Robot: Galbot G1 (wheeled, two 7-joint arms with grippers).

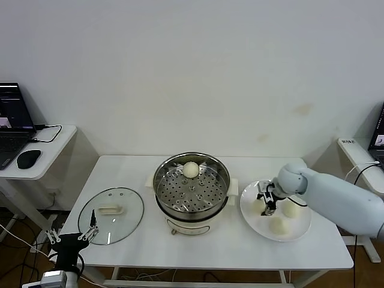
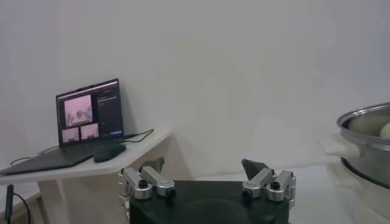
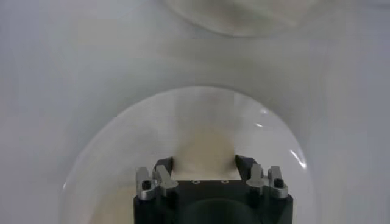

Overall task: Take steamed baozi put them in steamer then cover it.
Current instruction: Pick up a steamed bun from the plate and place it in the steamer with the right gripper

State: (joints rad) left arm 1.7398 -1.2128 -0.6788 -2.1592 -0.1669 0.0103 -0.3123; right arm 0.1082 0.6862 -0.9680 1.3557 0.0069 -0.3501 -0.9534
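Closing on a bun [image 1: 260, 206] on the plate [image 1: 300, 231], your right gripper [image 1: 266, 202] has its fingers pinching it; squeeze gently, lift straight, carry to the steamer [image 1: 191, 183]. Left gripper [image 1: 90, 233] waits, fingers spread.

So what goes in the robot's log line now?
right gripper: closing on baozi, plate | left gripper: open, idle | steamer: one bun | cover: off

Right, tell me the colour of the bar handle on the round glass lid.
Cream-white; the bar handle on the round clear glass lid shows best in the head view.
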